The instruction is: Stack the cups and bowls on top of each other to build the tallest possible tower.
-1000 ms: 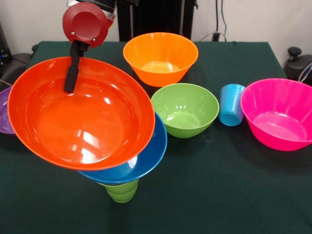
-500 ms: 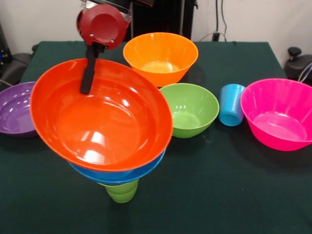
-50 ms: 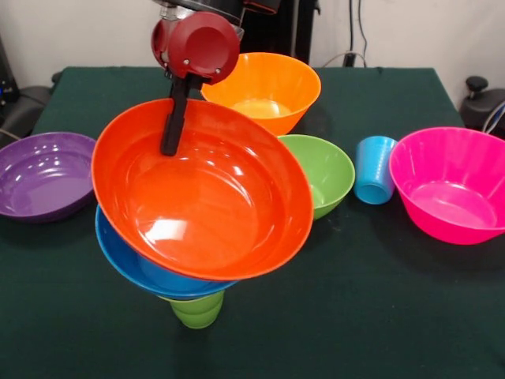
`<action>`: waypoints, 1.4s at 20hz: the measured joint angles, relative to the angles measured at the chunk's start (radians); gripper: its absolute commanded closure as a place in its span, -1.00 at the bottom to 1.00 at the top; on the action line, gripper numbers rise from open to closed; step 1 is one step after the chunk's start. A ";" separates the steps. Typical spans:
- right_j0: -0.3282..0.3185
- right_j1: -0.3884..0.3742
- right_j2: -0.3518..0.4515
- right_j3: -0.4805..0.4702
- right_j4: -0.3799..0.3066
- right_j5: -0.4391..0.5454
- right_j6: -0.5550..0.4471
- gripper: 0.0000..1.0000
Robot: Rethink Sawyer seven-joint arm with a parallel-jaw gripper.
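Gripper: the gripper (image 3: 175, 126) is seen at upper centre-left of the frame, below a round red housing; one black finger (image 3: 173, 120) is seen inside the far rim of the red-orange bowl, and the fingers appear closed on that rim, the bowl being held tilted.
Red-orange bowl: the large red-orange bowl (image 3: 213, 201) is placed centre-left, its opening tipped toward the camera, above the blue bowl.
Blue bowl: the blue bowl (image 3: 130, 260) is seen beneath the red-orange bowl, its rim showing at lower left, resting on the lime green cup.
Lime green cup: the lime green cup (image 3: 197, 309) is stood at bottom centre on the tabletop (image 3: 379, 316), mostly hidden under the blue bowl.
Orange bowl: an orange bowl (image 3: 268, 91) is set upright at upper centre, behind the held bowl.
Green bowl: a green bowl (image 3: 327, 178) is partly covered by the red-orange bowl, right of centre.
Light blue cup: the light blue cup (image 3: 374, 169) is lying on its side between the green bowl and the pink bowl (image 3: 450, 185), just beside the latter.
Purple bowl: a purple bowl (image 3: 43, 175) is set at the left edge.
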 measured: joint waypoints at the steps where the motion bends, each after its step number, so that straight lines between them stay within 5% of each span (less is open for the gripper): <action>1: 0.001 0.002 -0.001 0.000 0.000 -0.001 0.000 1.00; 28: -0.043 0.010 -0.001 0.105 -0.001 -0.144 0.000 1.00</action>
